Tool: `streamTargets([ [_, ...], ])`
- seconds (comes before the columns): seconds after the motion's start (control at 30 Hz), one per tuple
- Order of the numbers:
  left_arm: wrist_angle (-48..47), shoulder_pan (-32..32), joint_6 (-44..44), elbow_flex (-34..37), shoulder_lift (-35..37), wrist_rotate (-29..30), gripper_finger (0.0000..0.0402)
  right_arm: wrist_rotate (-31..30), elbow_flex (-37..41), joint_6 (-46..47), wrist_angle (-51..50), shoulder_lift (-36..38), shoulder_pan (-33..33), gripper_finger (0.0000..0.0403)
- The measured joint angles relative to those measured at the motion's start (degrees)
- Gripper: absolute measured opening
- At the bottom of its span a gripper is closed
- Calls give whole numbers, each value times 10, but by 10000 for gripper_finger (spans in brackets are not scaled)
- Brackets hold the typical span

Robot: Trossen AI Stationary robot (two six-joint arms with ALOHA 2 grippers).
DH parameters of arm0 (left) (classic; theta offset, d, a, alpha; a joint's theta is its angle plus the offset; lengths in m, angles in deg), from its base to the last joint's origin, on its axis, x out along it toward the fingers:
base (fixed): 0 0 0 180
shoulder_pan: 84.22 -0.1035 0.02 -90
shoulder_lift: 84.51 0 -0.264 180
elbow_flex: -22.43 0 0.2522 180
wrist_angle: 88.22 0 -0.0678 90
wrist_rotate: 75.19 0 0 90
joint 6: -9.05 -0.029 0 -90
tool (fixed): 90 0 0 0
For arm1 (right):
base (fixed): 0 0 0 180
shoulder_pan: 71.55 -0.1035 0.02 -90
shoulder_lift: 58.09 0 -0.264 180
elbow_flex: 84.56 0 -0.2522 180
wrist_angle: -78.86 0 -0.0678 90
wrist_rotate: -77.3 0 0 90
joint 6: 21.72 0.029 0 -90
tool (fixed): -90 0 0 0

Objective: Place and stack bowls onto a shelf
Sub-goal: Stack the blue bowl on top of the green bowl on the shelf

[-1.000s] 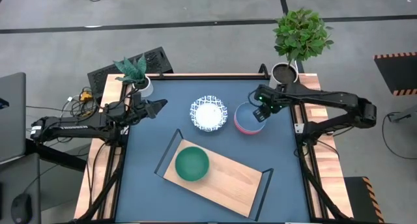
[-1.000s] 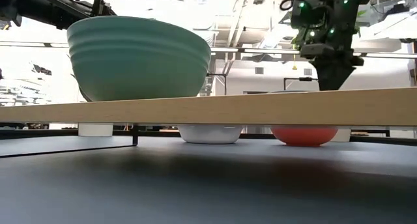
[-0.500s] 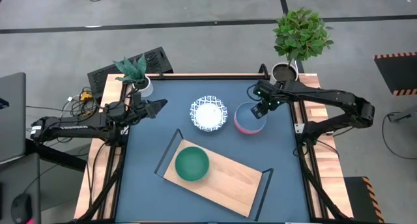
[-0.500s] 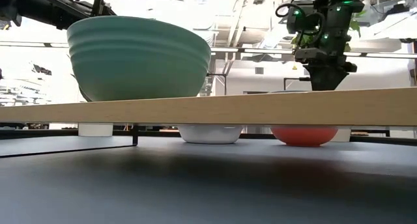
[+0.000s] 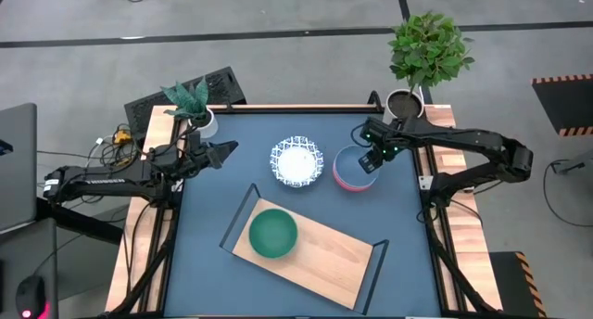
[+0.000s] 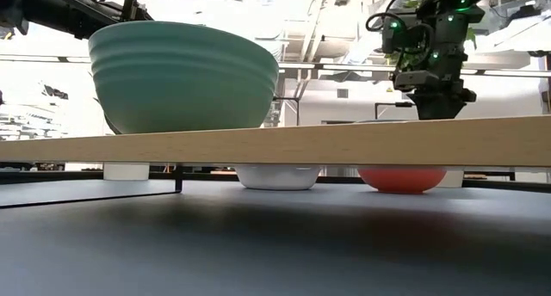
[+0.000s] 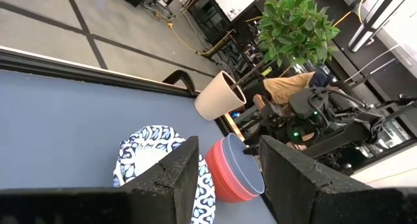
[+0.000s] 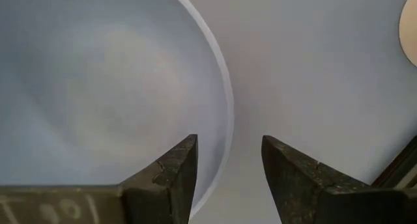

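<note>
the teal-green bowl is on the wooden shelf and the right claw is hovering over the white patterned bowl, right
Not quite. The round teal-green bowl does sit on the light-wood shelf, but the right claw hangs open over the pink-red bowl, not the white blue-patterned bowl beside it. The high view shows this.

No text, label, brand, number or sign can be read in any view

right pincer [image 5: 370, 159] agape, left pincer [image 5: 225, 152] agape
</note>
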Motion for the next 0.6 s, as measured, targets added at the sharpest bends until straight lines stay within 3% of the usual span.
streamTargets([
  [0.27,0,0,0,0,0,0,147,0,0,1,-3,1,0,160],
  [0.6,0,0,0,0,0,0,147,2,0,-2,-2,1,1,41],
])
